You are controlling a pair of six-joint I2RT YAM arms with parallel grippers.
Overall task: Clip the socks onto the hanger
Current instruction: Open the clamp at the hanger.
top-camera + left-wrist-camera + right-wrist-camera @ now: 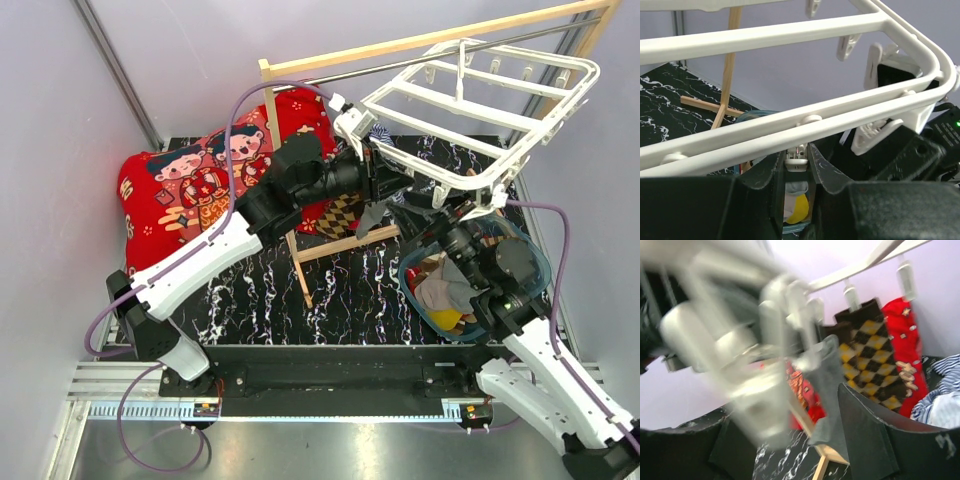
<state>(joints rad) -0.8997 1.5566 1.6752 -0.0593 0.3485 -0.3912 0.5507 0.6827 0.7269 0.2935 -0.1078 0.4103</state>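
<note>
Left fingers (765, 185) clenching a clip (797, 162) under hanger (790, 34), near edge; right fingers (865, 440) hanging released beside grey sock (829, 375).

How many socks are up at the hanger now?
3: a checkered sock and a red patterned sock hanging under the hanger, and a grey sock right beside them. Overlap may hide another.

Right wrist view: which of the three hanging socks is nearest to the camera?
The plain grey sock. It hangs in front and overlaps the left edge of the brown-and-yellow checkered sock, which hangs further back under the white clips.
</note>
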